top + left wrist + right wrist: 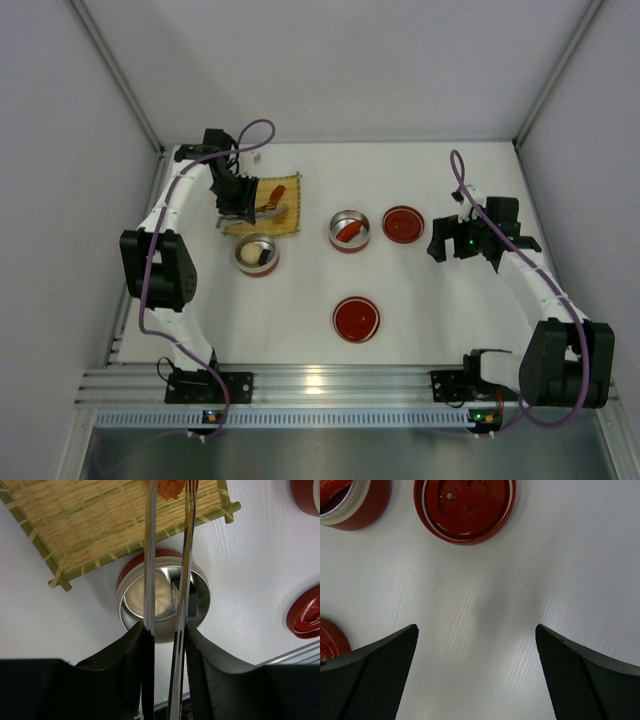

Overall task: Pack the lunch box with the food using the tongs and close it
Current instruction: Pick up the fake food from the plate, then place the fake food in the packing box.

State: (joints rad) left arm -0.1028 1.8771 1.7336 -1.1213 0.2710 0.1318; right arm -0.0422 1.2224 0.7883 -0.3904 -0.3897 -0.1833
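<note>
**Steel tongs pinched over woven mat**

The left gripper [167, 628] has its black fingers clamped on the slim, shiny tongs [149, 555]. The tong tips flank a crumbly orange piece [171, 487] on the slatted yellow mat [90, 525]. A round metal tin [121, 587] holds a smooth whitish ball [137, 597] and, seemingly, a dark roll [194, 602]. The right gripper [476, 635] gapes wide over the white grained table [530, 580], near a glossy red lid [465, 510].

A white table [300, 300] with faint wood grain stands between plain pale grey walls [340, 60], which meet at slim metal corner posts [121, 85]. A ribbed aluminium rail [330, 385] runs along the table's near edge. The light is soft and even.
</note>
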